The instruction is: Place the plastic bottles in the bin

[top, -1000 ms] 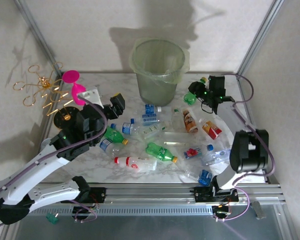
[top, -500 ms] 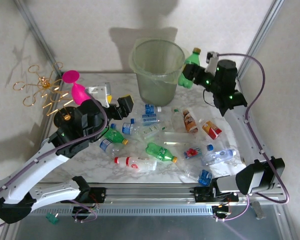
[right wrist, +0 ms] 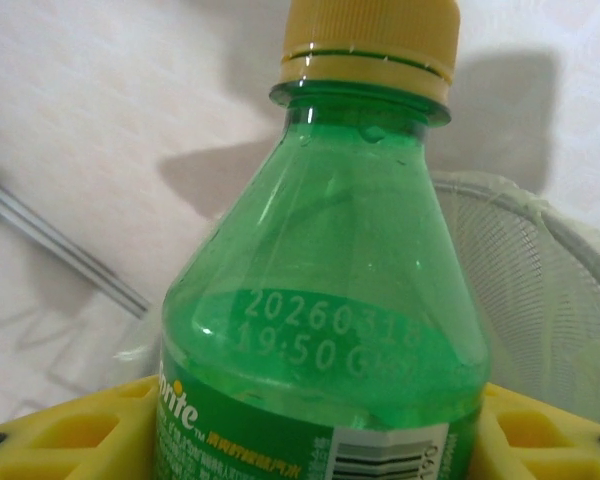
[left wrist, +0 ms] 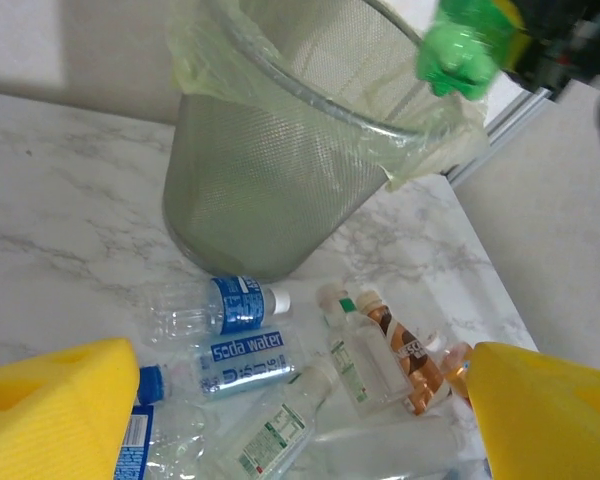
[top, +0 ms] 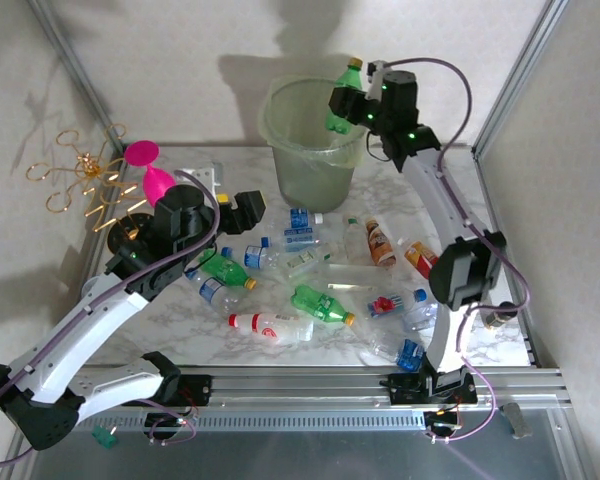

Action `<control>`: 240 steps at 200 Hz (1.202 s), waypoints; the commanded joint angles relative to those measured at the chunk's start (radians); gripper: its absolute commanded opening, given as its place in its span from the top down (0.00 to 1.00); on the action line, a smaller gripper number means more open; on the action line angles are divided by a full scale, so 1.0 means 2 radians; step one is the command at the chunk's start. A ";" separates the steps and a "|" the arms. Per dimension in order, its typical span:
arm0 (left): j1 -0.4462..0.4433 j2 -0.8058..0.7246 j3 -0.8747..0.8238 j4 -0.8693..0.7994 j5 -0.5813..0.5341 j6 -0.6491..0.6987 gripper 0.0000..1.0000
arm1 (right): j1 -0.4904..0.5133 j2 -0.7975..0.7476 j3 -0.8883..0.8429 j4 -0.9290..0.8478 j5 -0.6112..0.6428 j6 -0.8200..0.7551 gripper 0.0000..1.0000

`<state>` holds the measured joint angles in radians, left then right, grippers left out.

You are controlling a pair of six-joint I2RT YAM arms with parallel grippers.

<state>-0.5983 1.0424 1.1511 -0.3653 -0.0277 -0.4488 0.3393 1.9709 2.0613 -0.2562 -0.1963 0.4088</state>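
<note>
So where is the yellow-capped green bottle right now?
In the top view, the green bottle is held upright in the right gripper, above the right side of the bin.

The bin [top: 315, 170], pale-green and translucent, stood upright with its liner folded over the rim. One green bottle [top: 342, 108], yellow cap uppermost, was upright above the bin's right rim. The remaining bottles [top: 320, 304] lay scattered on their sides before it.

The green bottle [right wrist: 325, 330] in the right gripper [right wrist: 310, 440] bore "20260318 19:50 G" and "…rite". Just ahead of the left gripper [left wrist: 300, 430], a clear bottle [left wrist: 242, 362] read "soda water".
</note>
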 commanded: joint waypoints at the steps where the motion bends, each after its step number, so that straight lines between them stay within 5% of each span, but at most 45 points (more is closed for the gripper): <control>1: 0.004 -0.010 -0.002 -0.003 0.022 0.000 0.15 | 0.018 0.044 0.092 -0.038 0.045 -0.028 0.52; 50: 0.005 -0.020 -0.013 -0.001 0.019 0.002 0.14 | 0.053 0.128 0.167 -0.090 0.115 -0.080 0.50; 141: 0.005 -0.015 -0.021 -0.008 0.012 0.000 0.13 | 0.060 0.149 0.139 -0.099 0.089 -0.098 0.44; 240: 0.005 -0.004 -0.014 -0.029 -0.009 -0.006 0.11 | 0.065 0.142 0.136 -0.109 0.092 -0.112 0.26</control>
<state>-0.5972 1.0367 1.1149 -0.3992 -0.0193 -0.4496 0.4591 2.2684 2.3409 -0.4622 -0.0036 0.2008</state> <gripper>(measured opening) 0.884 0.727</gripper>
